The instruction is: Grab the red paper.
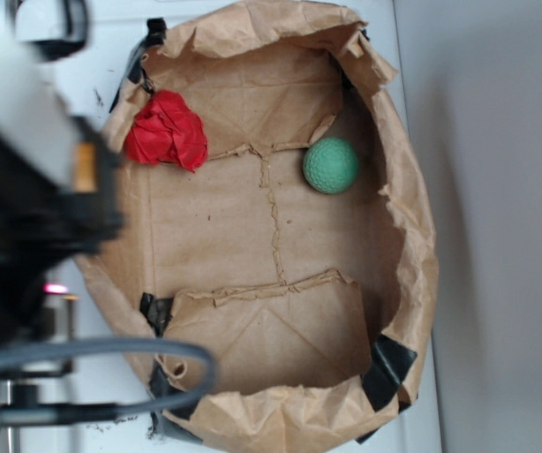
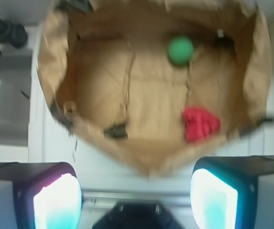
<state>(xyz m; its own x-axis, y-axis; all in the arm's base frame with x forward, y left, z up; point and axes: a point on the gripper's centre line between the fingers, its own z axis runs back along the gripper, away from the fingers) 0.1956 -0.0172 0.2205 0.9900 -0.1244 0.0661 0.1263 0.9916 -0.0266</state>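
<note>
Exterior view
Bag: an opened, flattened brown paper bag (image 1: 271, 236) with raised crumpled walls, lying on a white table (image 1: 413, 57).
Red paper: the red paper (image 1: 165, 130) sits inside the bag against one wall.
Green ball: the green ball (image 1: 330, 165) rests on the bag's floor, well apart from the red paper.
Arm: a dark, blurred mass at the frame's edge, cut off; its hand is hidden.

Wrist view
Hand: the hand (image 2: 136, 198) stands wide open, 2 fingers (image 2: 56, 200) spread, nothing between them.
Red paper: just beyond the hand, nearer 1 finger, inside the bag's near wall.
Green ball: farther off, past the red paper.
Sharpness: blurred throughout.
</note>
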